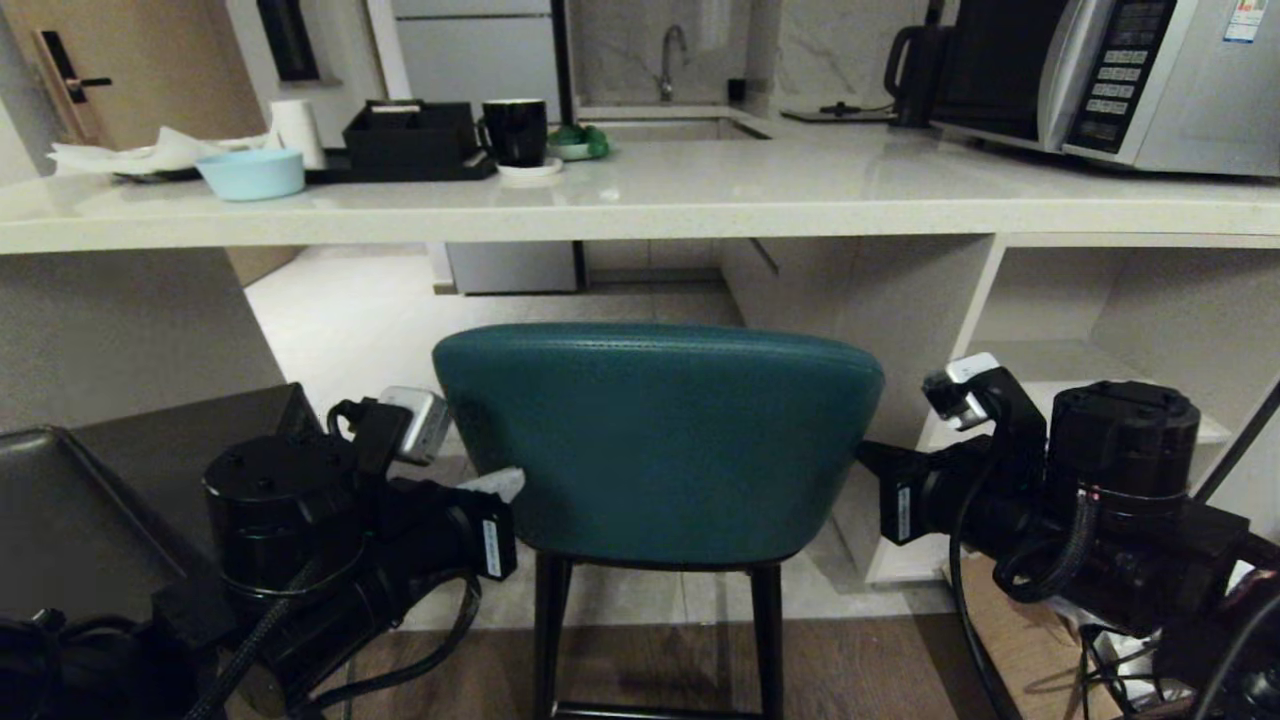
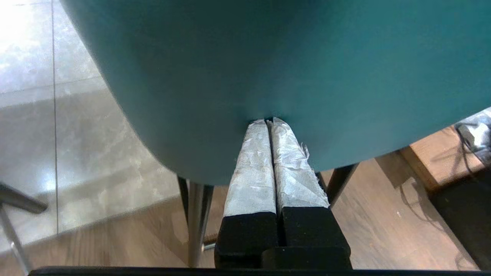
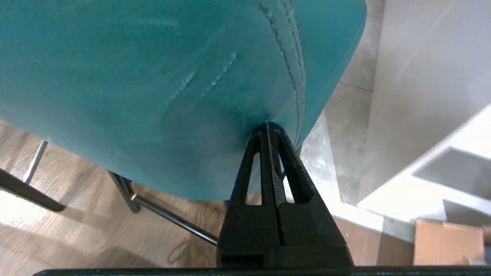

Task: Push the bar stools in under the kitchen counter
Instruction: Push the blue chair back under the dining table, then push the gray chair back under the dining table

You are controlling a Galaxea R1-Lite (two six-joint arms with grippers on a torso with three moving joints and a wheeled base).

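The teal bar stool (image 1: 655, 440) stands in front of me, its curved back facing me and below the front edge of the kitchen counter (image 1: 640, 205). My left gripper (image 1: 505, 485) is shut, and its white-wrapped tips (image 2: 269, 122) press against the left part of the teal back (image 2: 268, 57). My right gripper (image 3: 268, 124) is also shut, its black tips denting the right part of the back (image 3: 153, 76) near the stitched seam. The dark grey-brown bar stool (image 1: 90, 500) stands at my lower left, partly behind the left arm.
A stone side panel (image 1: 120, 330) closes the counter's left end, and open white shelves (image 1: 1100, 330) fill the right under it. On top are a microwave (image 1: 1110, 70), a kettle (image 1: 915, 60), a black mug (image 1: 515, 130) and a blue bowl (image 1: 250, 172). A cardboard box (image 3: 447, 241) sits on the floor at the right.
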